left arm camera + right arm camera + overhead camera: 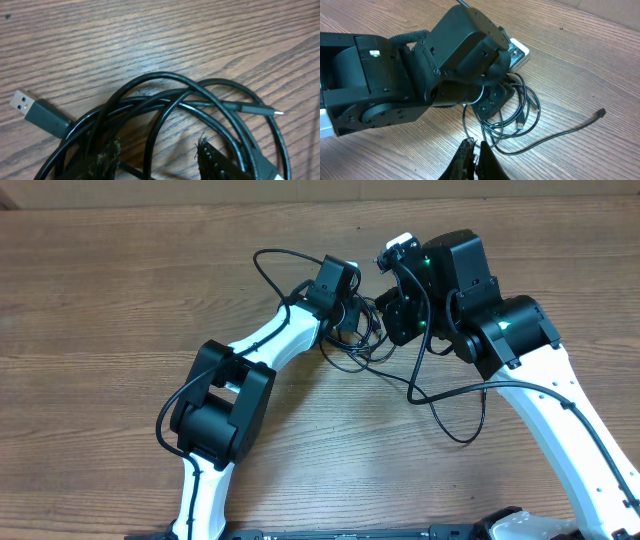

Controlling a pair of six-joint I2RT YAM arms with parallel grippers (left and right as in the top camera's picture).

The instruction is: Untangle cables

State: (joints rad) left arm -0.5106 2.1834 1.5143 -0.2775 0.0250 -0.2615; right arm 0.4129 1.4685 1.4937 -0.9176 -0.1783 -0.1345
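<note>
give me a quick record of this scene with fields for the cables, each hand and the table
cables: thin black cords in one tangled bundle lying on the table
plugs: usb plug at the bundle's left, silver-tipped plug at its right, in the left wrist view
left hand: over the bundle, fingers apart with strands between them
right hand: shut, beside the bundle; the strands lie well below its empty tips
loose end: one cord trails away from the bundle
table: wood-grain top
</note>
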